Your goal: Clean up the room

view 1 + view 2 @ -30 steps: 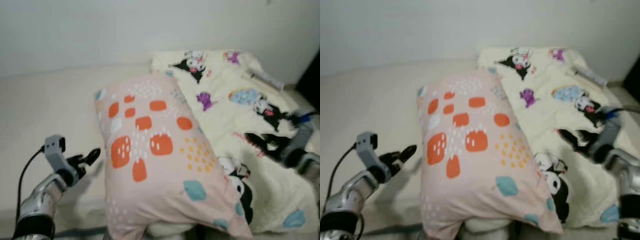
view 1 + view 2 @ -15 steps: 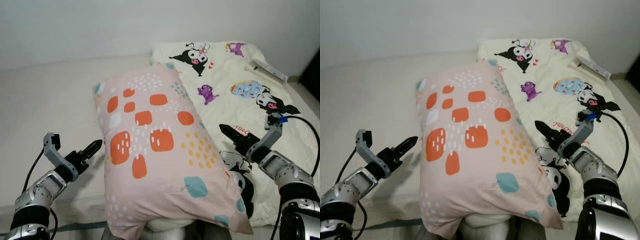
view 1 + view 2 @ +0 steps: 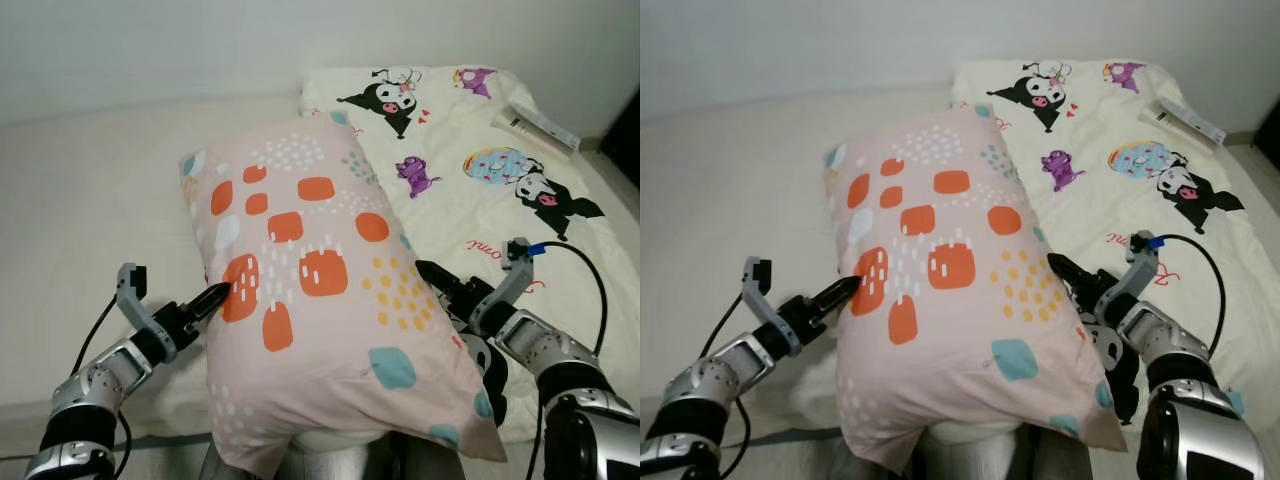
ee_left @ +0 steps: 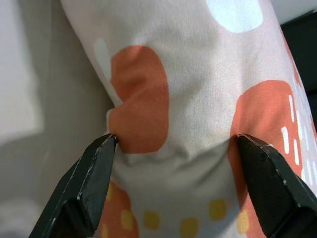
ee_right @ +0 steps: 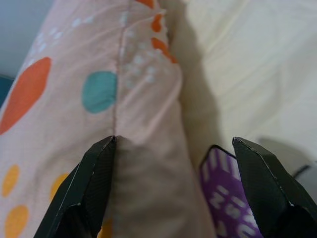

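The pillow runs almost to the bottom edge, its near end in view, and it covers part of the cartoon blanket and the bed beneath; the small box by the blanket's far corner carries print too small to read

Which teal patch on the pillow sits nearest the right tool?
The small teal patch on the pillow's right edge, just beyond the right tool's tip; the others lie farther off.

My 2 head cameras look forward and down over the bed, sharing the pillow. My 2 wrist cameras face inward at very close range, each sighting along its fingers onto opposite pillow edges.
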